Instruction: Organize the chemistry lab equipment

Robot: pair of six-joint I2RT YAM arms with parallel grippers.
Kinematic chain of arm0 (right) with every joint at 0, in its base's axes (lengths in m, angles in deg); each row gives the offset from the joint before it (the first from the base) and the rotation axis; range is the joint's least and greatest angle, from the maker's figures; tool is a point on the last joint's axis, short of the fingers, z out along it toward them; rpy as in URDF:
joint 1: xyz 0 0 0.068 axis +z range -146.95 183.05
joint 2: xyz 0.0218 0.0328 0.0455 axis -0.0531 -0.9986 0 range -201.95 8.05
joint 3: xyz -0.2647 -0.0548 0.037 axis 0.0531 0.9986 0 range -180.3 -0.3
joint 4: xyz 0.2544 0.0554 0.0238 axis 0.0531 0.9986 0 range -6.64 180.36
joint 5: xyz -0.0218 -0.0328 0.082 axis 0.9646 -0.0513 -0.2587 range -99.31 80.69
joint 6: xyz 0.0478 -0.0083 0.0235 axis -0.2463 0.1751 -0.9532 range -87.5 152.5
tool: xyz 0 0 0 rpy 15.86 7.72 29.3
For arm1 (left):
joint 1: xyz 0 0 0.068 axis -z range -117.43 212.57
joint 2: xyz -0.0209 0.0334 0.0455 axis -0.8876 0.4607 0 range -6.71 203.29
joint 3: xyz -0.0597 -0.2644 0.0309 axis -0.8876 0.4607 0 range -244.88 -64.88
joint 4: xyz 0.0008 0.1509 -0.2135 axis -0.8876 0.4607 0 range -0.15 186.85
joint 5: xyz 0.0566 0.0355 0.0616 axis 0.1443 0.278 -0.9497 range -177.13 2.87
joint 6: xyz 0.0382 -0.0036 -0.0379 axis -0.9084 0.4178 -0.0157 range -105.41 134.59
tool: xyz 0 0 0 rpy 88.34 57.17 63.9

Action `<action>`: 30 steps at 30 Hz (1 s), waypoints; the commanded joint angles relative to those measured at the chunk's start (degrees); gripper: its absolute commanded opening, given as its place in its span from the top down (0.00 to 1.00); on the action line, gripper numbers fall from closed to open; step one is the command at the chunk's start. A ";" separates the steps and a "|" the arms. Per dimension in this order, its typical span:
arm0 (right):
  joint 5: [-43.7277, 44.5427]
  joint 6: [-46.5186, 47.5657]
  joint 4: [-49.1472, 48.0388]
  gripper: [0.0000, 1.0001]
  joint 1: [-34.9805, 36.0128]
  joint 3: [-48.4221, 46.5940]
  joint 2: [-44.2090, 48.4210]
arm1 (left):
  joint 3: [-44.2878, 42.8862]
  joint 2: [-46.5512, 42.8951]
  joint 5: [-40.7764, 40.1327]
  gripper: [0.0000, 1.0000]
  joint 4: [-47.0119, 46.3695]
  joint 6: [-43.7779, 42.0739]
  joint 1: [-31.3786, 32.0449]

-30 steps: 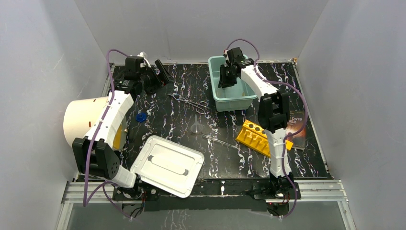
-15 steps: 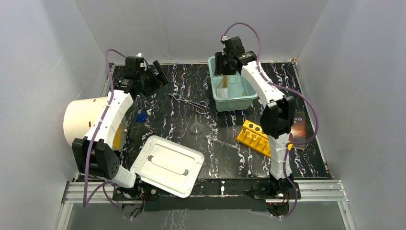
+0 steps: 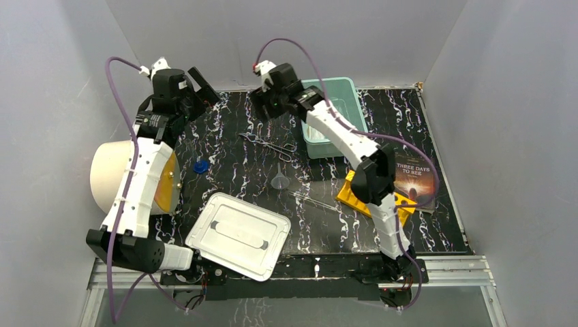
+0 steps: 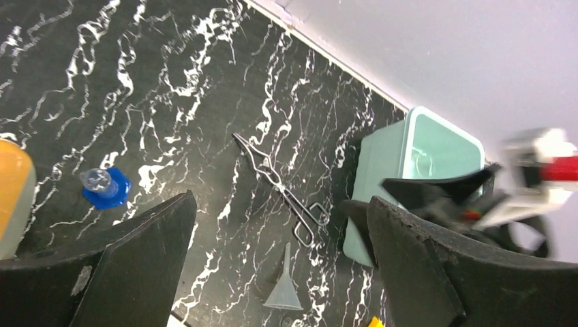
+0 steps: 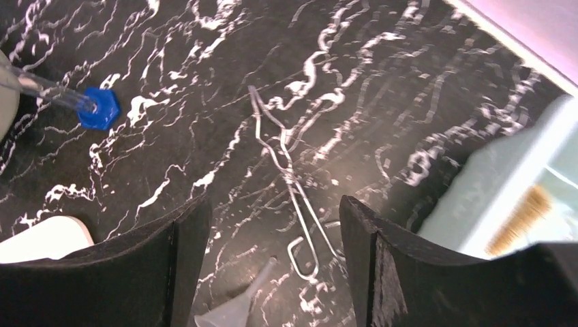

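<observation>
Metal tongs (image 3: pixel 269 145) lie on the black marbled table left of the teal bin (image 3: pixel 349 126). A clear funnel (image 3: pixel 279 181), a thin glass rod (image 3: pixel 313 201) and a yellow holed rack (image 3: pixel 360 194) lie nearer. A clear measuring cylinder with a blue base stands by the drum. My left gripper (image 3: pixel 204 92) is open and empty, high over the far left. My right gripper (image 3: pixel 262 109) is open and empty above the table beyond the tongs (image 5: pixel 290 177). A cork-brown stick (image 5: pixel 521 218) lies in the bin (image 5: pixel 491 197). The left wrist view shows the tongs (image 4: pixel 279 187), funnel (image 4: pixel 285 289) and cylinder (image 4: pixel 105 187).
A big white drum with an orange face (image 3: pixel 126 174) lies at the left edge. A white lid (image 3: pixel 238 235) lies near the front. A dark book (image 3: pixel 412 177) lies at the right beside the rack. Grey walls close in three sides.
My right gripper has come up out of the teal bin and swung left over the table, empty. My left arm has risen and pulled back toward the far left corner.
</observation>
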 commanded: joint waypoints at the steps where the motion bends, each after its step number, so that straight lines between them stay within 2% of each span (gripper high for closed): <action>1: -2.17 4.00 0.71 0.23 2.17 -7.01 -7.58 | -1.28 -2.71 -5.68 0.04 1.99 -0.84 -0.20; 6: 2.68 3.08 1.51 0.20 2.79 -6.36 -12.59 | -1.30 -2.28 -3.49 0.03 2.16 0.02 -0.22; 17: 5.58 3.77 1.29 0.16 3.97 -6.96 -19.45 | -0.44 -1.36 0.13 0.02 2.25 1.60 -0.22; 24: 1.41 4.30 1.01 0.16 3.26 -7.19 -21.82 | 0.47 -1.36 1.60 0.02 2.72 2.28 -0.19; 26: 0.77 4.19 0.89 0.19 3.07 -7.18 -22.60 | 0.52 -1.18 2.08 0.02 2.83 2.44 -0.19; 30: -2.87 3.08 0.71 0.32 2.07 -6.97 -23.41 | 0.39 -1.00 3.35 0.02 3.04 2.62 -0.19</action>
